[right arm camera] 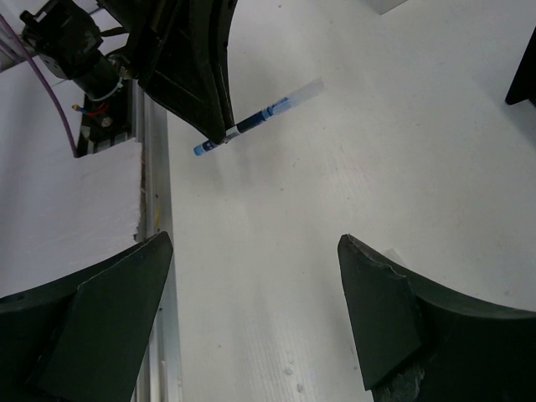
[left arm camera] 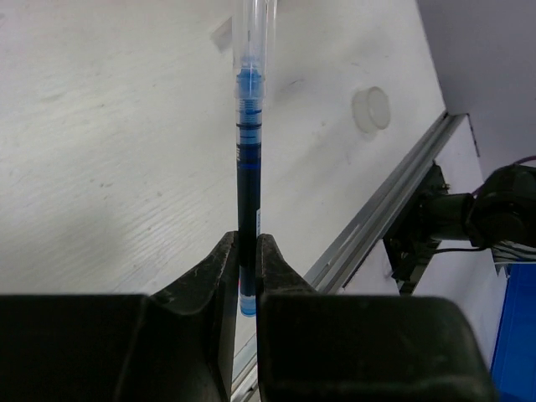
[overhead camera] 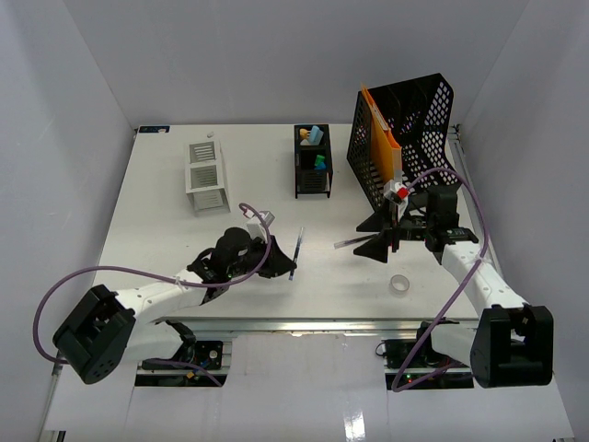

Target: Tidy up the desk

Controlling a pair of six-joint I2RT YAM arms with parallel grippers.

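- The desk (overhead camera: 184,267) is taking up the middle of the top view. It is a white tabletop with a metal rail (overhead camera: 304,324) running along its near edge, just ahead of both arm bases.
- The left gripper (overhead camera: 274,256) is reaching over the desk near the middle of the near edge, its jaws pinching one end of a blue pen (overhead camera: 295,253). In its wrist view the pen (left arm camera: 248,167) is sticking straight out from between the fingers (left arm camera: 213,276).
- The right gripper (overhead camera: 375,236) is hovering over the right half of the desk, its jaws spread wide and gripping nothing.
- A roll of tape (overhead camera: 399,284) is lying toward the near right corner.
- A black mesh file rack (overhead camera: 419,115) is standing at the far right corner, holding an orange folder (overhead camera: 382,129).
- A small black organizer (overhead camera: 313,175) is sitting by the middle of the far edge, and a white wire holder (overhead camera: 207,175) is standing to its left, apart from it.
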